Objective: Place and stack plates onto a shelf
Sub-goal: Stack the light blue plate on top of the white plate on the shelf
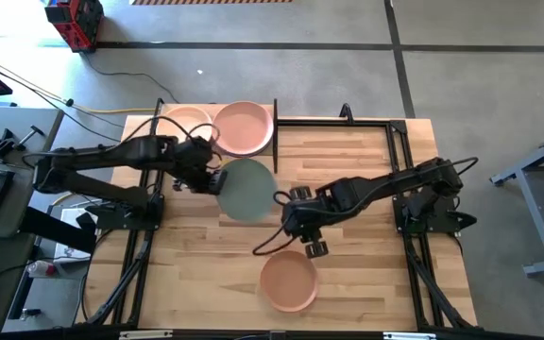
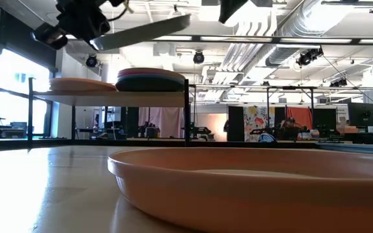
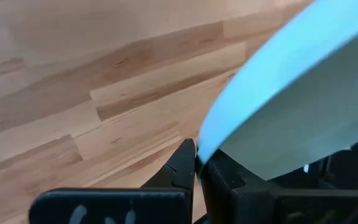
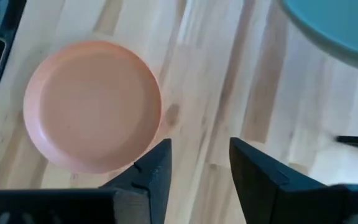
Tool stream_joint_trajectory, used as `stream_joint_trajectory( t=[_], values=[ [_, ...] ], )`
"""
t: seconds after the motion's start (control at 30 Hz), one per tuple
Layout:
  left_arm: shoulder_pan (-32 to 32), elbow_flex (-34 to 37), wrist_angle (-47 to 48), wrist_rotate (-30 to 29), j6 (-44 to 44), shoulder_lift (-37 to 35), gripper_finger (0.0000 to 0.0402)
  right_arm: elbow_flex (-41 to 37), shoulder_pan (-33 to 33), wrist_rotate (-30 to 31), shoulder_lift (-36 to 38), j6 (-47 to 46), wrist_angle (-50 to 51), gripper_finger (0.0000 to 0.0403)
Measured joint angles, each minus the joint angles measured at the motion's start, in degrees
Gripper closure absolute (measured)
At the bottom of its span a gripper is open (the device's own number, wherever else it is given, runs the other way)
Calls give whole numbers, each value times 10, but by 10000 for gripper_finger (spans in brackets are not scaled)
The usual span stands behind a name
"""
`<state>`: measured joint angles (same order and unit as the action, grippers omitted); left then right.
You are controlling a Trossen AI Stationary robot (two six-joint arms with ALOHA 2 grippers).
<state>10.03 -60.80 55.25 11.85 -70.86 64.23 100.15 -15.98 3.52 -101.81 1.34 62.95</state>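
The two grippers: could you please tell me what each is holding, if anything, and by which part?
The left gripper pinches the round sage green plate by its rim, above the table. The right gripper is open and empty, above the peach-orange plate.
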Motion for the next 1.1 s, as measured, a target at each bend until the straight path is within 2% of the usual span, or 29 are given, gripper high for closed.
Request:
stream_joint_trajectory(
  t=[0.47,0.63,0.87,1.0,1.1],
  values=[
    [74,-16,67,-13,-40,-126,400,111,-1,2,1,29,11,265],
    [115,-50,82,-75,-71,-159,400,115,-1,3,0,42,7,265],
    [167,-95,99,-217,-134,-193,400,115,-1,4,0,43,7,265],
    [188,-111,181,-258,-177,-199,400,115,-1,4,0,37,12,265],
    [200,-113,262,-261,-211,-199,400,115,-1,4,0,37,15,265]
  ],
)
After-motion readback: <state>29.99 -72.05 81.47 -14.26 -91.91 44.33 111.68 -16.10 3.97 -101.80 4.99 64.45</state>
